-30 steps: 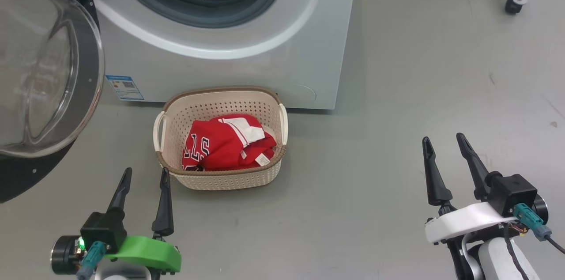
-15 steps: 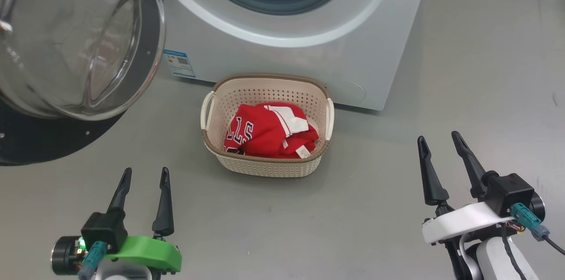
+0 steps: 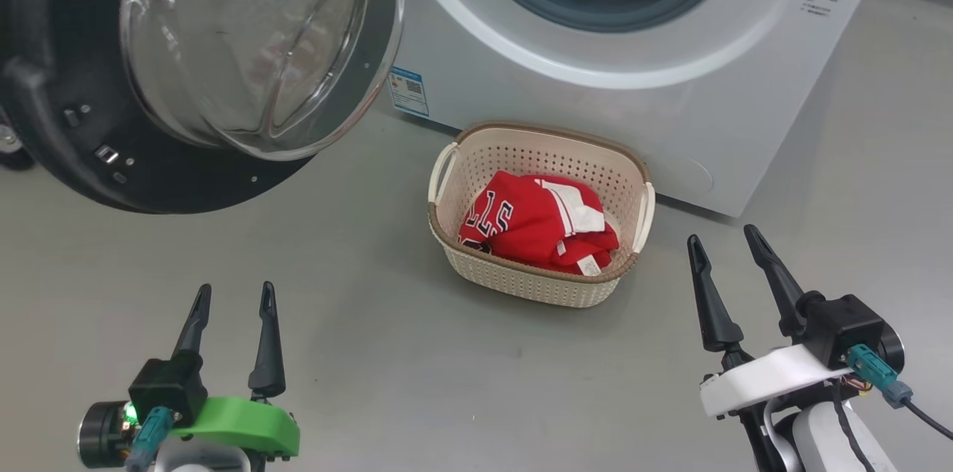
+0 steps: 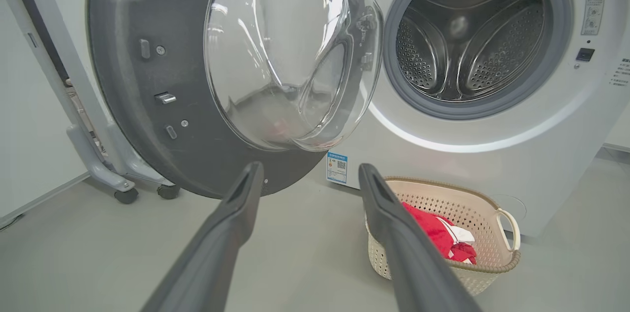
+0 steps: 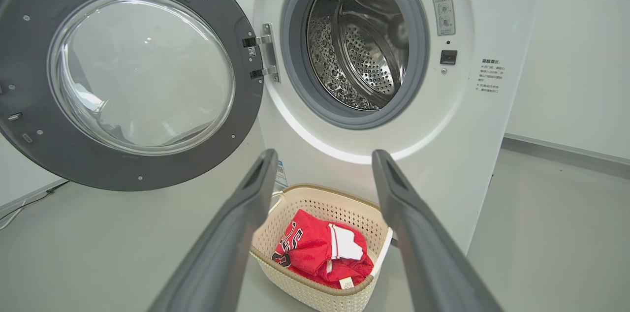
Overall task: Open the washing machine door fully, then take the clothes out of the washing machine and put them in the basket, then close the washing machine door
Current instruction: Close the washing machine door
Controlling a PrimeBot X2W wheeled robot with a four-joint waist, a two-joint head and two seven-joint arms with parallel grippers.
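**Jerseys in basket, door wide open, both grippers free**

Red jerseys with white trim [image 3: 540, 222] lie crumpled in the small cream perforated plastic basket with a brown rim [image 3: 521, 286], lettering turned sideways. The basket sits on the grey floor [image 3: 372, 368], just in front of the big white front-loading washing machine [image 3: 595, 107]. Its long axis, handle to handle, runs roughly parallel to the machine's front.

The round black-rimmed door with a bulging glass bowl [image 3: 45, 122] stands wide open on its hinge [image 5: 266, 58], left of the drum mouth. Its inner face and bowl are turned out toward the robot. Its lower rim hangs clear of the floor, with a gap to the basket's left handle.

Bare floor lies between the basket and both grippers, and more to the machine's right.

Left gripper [image 3: 234, 286]: fingers spread wide, holding nothing. Right gripper [image 3: 721, 233]: likewise, near the basket's right end without touching it.
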